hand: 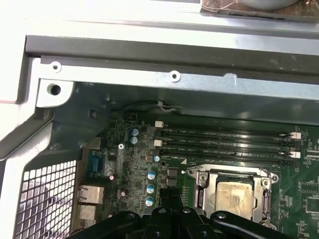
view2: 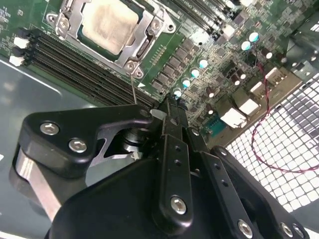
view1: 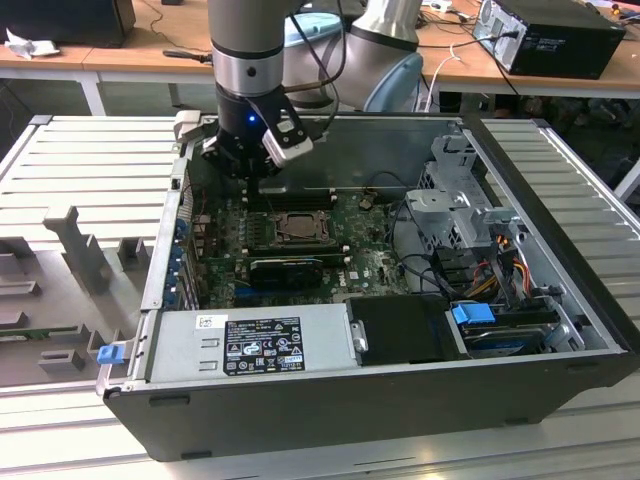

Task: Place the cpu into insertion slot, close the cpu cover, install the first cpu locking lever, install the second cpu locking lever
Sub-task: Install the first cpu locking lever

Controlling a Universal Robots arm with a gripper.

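Jaws looked pressed together, the gripper [view2: 172, 105] hanging low over the green board [view2: 199, 47] just beside the memory slots [view2: 84, 59], with nothing I could be sure of between the tips. In the exterior view it stood in the upper part of the frame, toward the exterior view's left, with the cpu [view1: 297, 228] just below it, nearer the frame's middle. The cpu sat in the insertion slot [view2: 130, 65], and the cpu cover [hand: 204, 194] lay flat around it, framing its dull top. A locking lever [view2: 133, 87], thin as wire, ran from the slot's corner toward the tips; whether it touched them I couldn't tell. That lever was my worry: being sprung steel, I judged, it could slip off smooth fingers and snap back, leaving the cover unclamped. Tips that close to the board could also scrape the small capacitors [view2: 203, 63] if the arm swung sideways. The gripper's own body hid whether the tips touched the board, the slot's contacts lay buried under the chip, and I couldn't make out which lever this was or whether it was hooked.
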